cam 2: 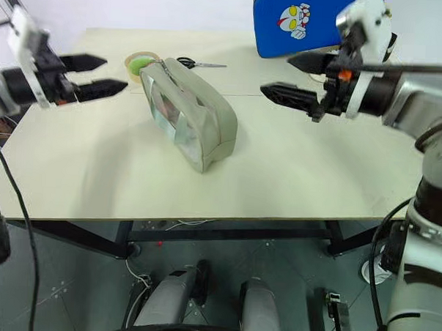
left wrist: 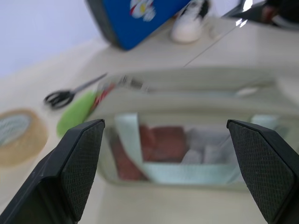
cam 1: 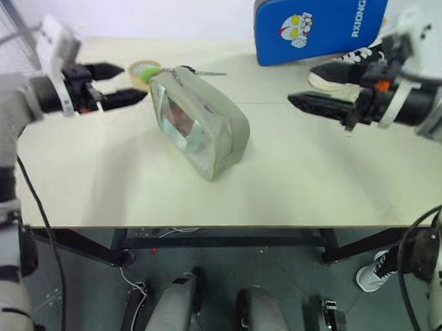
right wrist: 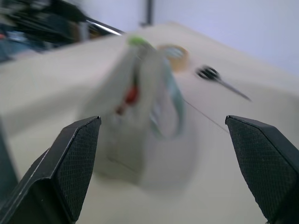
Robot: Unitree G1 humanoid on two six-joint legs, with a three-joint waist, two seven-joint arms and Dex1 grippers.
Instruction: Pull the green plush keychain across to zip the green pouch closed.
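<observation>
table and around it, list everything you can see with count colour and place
green pouch: 1, pale sage green with a clear window over red items, middle of the table, between the grippers
green plush keychain: 1, lime green, at the pouch's far end beside the tape roll
tape roll: 1, tan, far left of the table
scissors: 1, black handles, behind the pouch
padded case: 1, blue with a cartoon figure, far edge, propped up
shoe: 1, white and black, beside the case
table: 1, beige top
left gripper: 1, black, open, left of the pouch
right gripper: 1, black, open, right of the pouch
</observation>
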